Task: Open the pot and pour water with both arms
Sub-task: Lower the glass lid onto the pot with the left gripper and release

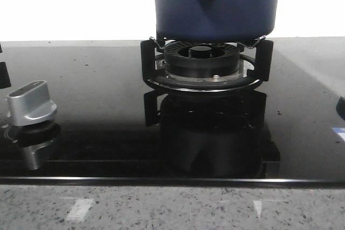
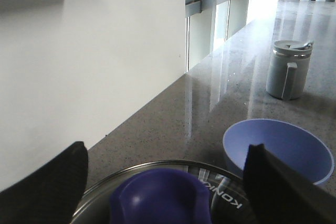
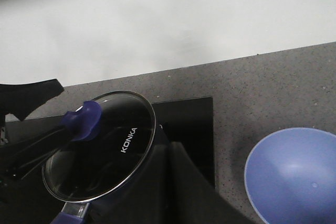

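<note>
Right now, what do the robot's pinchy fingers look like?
The left gripper has two black fingers, wide and wedge-shaped, narrowing to blunt tips. The right gripper also shows dark black fingers, one with a pointed tip. No cables or markings show on them.

white "konka" brand lettering on the pot's glass lid, partly seen in the left wrist view

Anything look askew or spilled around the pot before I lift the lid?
Nothing stands out. The pot sits level on the burner grate, the glass lid is seated in its rim, the blue bowl is upright on the counter, and no spill shows.
</note>
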`<state>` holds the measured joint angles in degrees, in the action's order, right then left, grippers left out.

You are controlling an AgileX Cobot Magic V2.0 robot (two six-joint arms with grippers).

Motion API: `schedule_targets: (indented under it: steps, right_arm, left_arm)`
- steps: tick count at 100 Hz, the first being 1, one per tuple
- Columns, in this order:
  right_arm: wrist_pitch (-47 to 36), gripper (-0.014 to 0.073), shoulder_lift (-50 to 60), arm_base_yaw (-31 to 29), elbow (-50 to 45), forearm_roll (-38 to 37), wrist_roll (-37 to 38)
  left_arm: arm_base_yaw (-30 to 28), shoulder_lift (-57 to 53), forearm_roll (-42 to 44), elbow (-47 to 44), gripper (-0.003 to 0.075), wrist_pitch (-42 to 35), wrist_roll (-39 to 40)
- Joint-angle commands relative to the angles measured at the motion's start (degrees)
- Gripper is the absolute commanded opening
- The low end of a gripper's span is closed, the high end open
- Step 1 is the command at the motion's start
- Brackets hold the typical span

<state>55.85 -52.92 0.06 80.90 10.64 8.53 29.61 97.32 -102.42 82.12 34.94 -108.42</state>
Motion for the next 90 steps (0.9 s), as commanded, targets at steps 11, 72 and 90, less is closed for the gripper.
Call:
schedule_targets:
  steps: [11,72,90]
  right_arm:
    - [-4.34,-0.0066,2.30,0.14,1.55,0.02,-5.45]
    - [-27.44,-0.0066,35.18,1.42,-35.42,-3.03,-14.47]
    - [-32.24,-0.0066,47.60,1.42,-46.80,-3.03,-14.47]
  left_arm:
    - [-2.18,-7.00,-1.43,1.68,0.0388,2.10,5.60]
    - [-3.72,-51.46,0.84,-36.42,-0.0010,-23.72,6.02]
    - [-3.72,-69.12,-1.88,-49.70,-0.0010,-33.76,6.02]
